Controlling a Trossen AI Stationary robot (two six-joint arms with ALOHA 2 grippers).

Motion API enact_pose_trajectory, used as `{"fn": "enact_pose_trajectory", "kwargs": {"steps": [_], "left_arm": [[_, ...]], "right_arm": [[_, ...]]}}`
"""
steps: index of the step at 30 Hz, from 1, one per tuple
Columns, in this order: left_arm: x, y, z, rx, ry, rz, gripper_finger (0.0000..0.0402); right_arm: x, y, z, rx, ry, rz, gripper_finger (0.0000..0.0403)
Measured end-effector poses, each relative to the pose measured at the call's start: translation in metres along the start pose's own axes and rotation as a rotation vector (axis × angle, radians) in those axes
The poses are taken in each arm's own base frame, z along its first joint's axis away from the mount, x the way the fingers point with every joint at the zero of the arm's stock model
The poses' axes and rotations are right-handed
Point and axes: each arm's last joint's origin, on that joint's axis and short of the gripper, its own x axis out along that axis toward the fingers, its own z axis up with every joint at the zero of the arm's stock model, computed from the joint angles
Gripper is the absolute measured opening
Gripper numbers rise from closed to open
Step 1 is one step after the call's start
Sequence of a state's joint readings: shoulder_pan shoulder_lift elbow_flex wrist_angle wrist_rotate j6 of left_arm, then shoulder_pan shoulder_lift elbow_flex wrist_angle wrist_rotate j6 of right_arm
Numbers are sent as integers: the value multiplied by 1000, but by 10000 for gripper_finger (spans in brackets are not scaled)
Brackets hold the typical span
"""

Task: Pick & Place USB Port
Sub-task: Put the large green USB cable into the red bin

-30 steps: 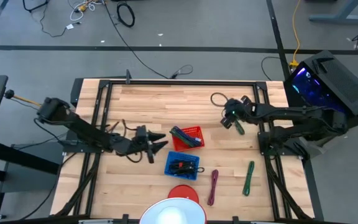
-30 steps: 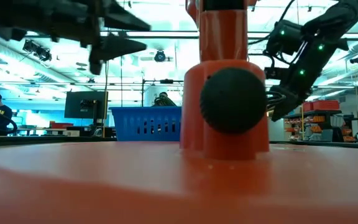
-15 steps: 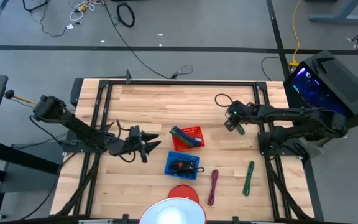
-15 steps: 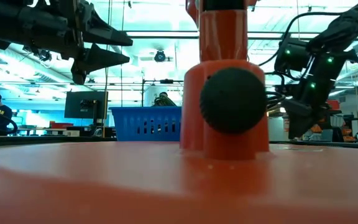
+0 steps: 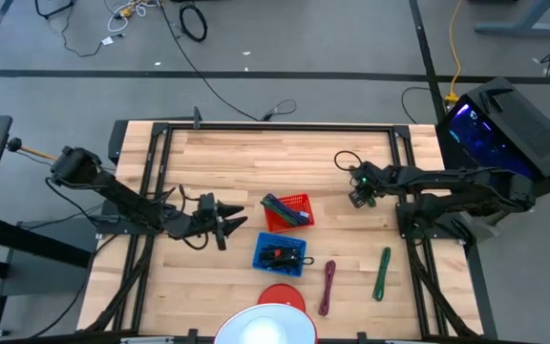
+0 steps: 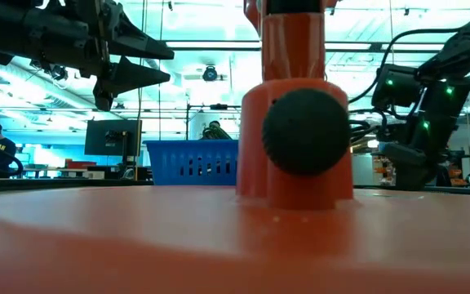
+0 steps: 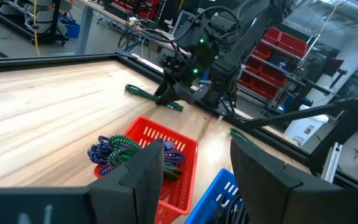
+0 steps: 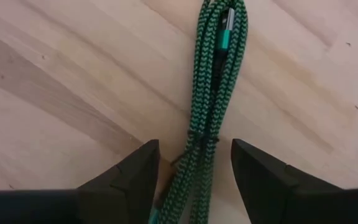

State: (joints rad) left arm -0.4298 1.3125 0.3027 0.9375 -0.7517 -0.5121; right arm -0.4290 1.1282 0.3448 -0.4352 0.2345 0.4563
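Note:
A bundled green braided USB cable (image 8: 213, 93) lies flat on the wooden table near its right side. My right gripper (image 8: 194, 165) is low over it and open, one finger on each side of the bundle, touching nothing that I can see. From above, this gripper (image 5: 359, 199) hides most of the cable. My left gripper (image 5: 240, 225) hangs open above the table, left of the red basket (image 5: 292, 210), which holds blue and green cables (image 7: 114, 149). In the left wrist view the open left gripper (image 7: 197, 168) points toward that red basket (image 7: 182, 186).
A blue basket (image 5: 282, 253) with black cables sits just near of the red one. A purple cable (image 5: 327, 287) and a second green cable (image 5: 382, 272) lie toward the near right. A red stand (image 5: 280, 296) is at the near edge. A black loop (image 5: 344, 158) lies behind the right gripper.
My right gripper has moved slightly toward the table's right and near edges and come down over the green cable, staying open. My left gripper has drawn back a little toward the left edge, then kept still.

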Motion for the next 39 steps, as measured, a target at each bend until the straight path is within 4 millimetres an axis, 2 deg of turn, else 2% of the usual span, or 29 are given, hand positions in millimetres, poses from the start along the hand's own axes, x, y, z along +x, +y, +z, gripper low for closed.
{"fn": "enact_pose_trajectory", "kwargs": {"steps": [3,5,10,11,15,17,20,26,30,33,39], "left_arm": [[0,0,0,0,-3,6,190],[0,0,0,0,-7,12,190],[0,1,0,1,-9,16,190],[0,1,0,1,-12,22,190],[0,2,1,1,-27,48,190],[0,2,1,1,-35,62,190],[0,2,1,1,-41,74,190],[0,2,1,1,-42,76,190],[0,2,1,4,-42,77,190],[0,2,1,11,-41,78,190],[0,3,0,25,-31,91,190]], "right_arm": [[5,-1,-6,9,-1,23,190],[6,-2,-8,16,0,29,162],[7,0,-8,-29,-4,73,33],[7,1,-7,-46,-16,78,20],[3,4,2,-78,-42,87,10],[-3,9,13,-109,-58,140,7],[-23,22,41,-163,-156,261,5],[-67,56,75,-284,-351,491,5],[-91,84,77,-377,-480,682,4],[-104,101,71,-419,-546,772,4],[-107,132,53,-462,-596,787,4]]}}
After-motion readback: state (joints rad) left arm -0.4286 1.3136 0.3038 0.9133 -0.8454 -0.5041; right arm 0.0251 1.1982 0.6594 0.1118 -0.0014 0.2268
